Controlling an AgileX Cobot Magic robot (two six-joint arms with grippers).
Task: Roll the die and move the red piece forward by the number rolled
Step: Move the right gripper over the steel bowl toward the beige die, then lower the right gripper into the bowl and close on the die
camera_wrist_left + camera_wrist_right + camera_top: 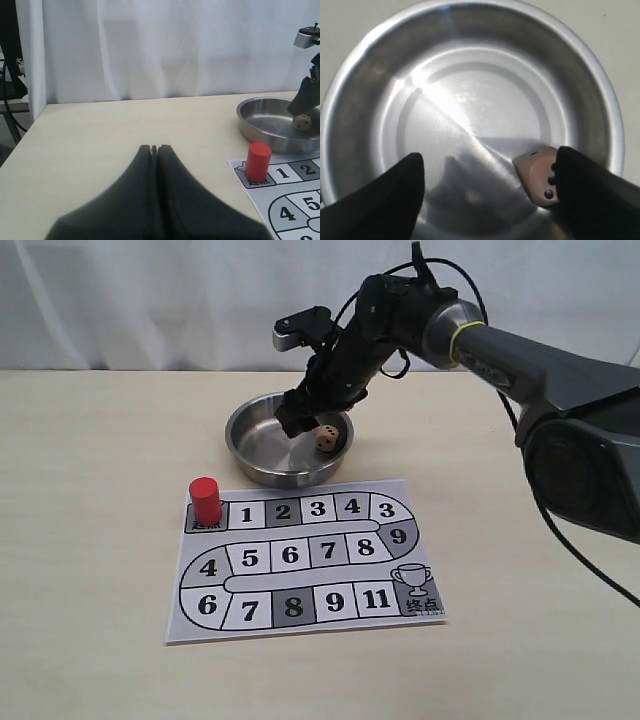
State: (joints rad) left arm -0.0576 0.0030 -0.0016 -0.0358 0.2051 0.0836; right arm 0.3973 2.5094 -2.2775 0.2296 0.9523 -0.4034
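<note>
Exterior view: the right gripper [308,424] hangs within the rim of the steel bowl [245,445]; the die [326,438] is in the bowl, just under the fingers; the red piece [206,499] stands on the start square of the game board [300,558], just outside the bowl.

Left wrist view: the left gripper [154,150], well apart from the bowl, has its fingers pressed together on nothing.

Right wrist view: fingers spread wide above the bowl's floor, with the die just beside one, ungripped; its top face is unreadable.

The roll is still to be made; reading the number and advancing the piece remain.
</note>
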